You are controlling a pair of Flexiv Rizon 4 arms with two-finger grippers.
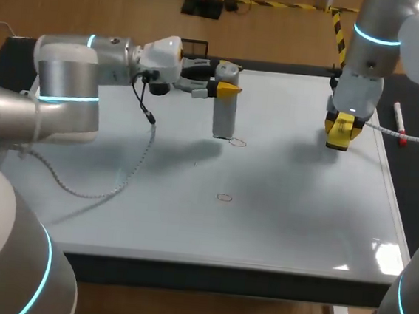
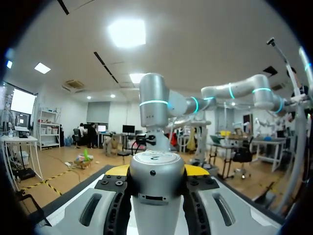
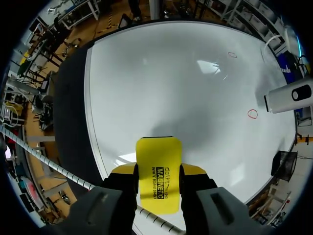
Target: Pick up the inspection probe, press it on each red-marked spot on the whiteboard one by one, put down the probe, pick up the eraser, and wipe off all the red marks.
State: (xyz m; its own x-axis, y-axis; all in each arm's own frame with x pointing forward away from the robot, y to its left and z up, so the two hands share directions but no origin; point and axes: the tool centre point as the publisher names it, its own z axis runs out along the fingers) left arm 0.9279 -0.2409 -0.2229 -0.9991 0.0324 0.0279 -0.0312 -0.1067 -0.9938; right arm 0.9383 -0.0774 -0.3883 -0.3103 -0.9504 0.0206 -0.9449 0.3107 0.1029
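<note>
- Currently my left arm comes in from the left side, and the left gripper (image 1: 224,81) sits over the far part of the whiteboard (image 1: 285,216), fingers pointing sideways toward the middle.
- In the left wrist view, the left gripper (image 2: 156,171) has its 2 yellow-tipped fingers clamped on the grey round head of the probe (image 2: 156,188), 1 finger on each side.
- From the head view, the probe (image 1: 225,114) stands upright, held at its top, with its lower end down at the board.
- Its foot is just beside the far red ring (image 1: 237,142). I cannot tell whether it presses on the surface.
- The near red ring (image 1: 224,197) lies closer to me on the bare board, well apart from the probe.
- My right gripper (image 1: 342,133) points down over the right side of the whiteboard, near its right edge.
- The right wrist view shows the right gripper (image 3: 158,170) closed on the yellow eraser (image 3: 157,156), both fingers pressing its 2 long sides.
- The eraser (image 1: 337,140) hangs above the board. It does not touch the surface.
- Ahead of that gripper, I see both rings, the far red ring (image 3: 252,113) next to the probe (image 3: 288,98) and the near red ring (image 3: 232,55) beyond it.
- A marker pen (image 1: 398,122) lies on the dark table (image 1: 418,147), just off the board's right edge.
</note>
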